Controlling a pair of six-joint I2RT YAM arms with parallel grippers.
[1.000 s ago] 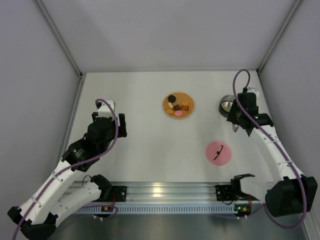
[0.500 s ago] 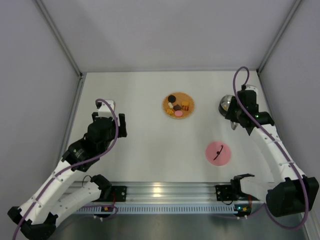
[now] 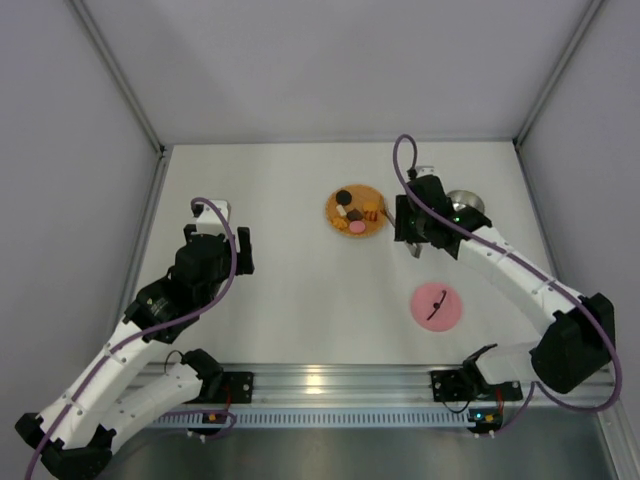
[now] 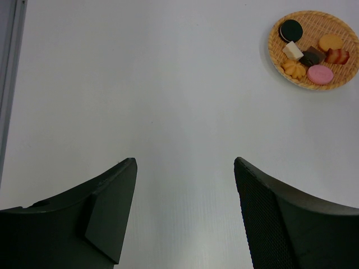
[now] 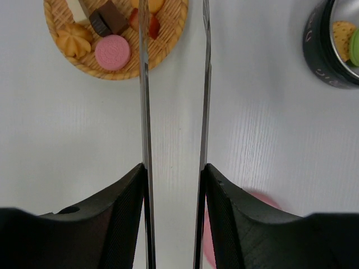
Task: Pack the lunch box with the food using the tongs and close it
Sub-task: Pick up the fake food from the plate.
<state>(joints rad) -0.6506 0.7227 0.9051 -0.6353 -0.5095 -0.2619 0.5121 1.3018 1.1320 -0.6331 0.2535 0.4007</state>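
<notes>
The tongs [image 5: 144,84] run straight up the right wrist view as two thin silver arms, and my right gripper [image 5: 174,168] is shut on them. Their tips leave the top of that view at the edge of the woven mat [image 5: 168,42], which carries the food [image 5: 112,51]: pink, brown and yellow pieces. From above, my right gripper [image 3: 404,225] hangs between the food [image 3: 352,211] and the steel lunch box [image 3: 465,203]. The lunch box [image 5: 320,53] holds a yellow and a green piece. My left gripper [image 4: 185,162] is open over bare table, with nothing between its fingers.
The pink lid [image 3: 437,305] lies flat in front of the lunch box and shows partly under my right fingers [image 5: 269,200]. The food mat [image 4: 305,84] is far right in the left wrist view. Grey walls close in the table at the back and both sides.
My right arm has swung left from over the lunch box to beside the food mat, still holding the tongs. The left arm has not moved.
</notes>
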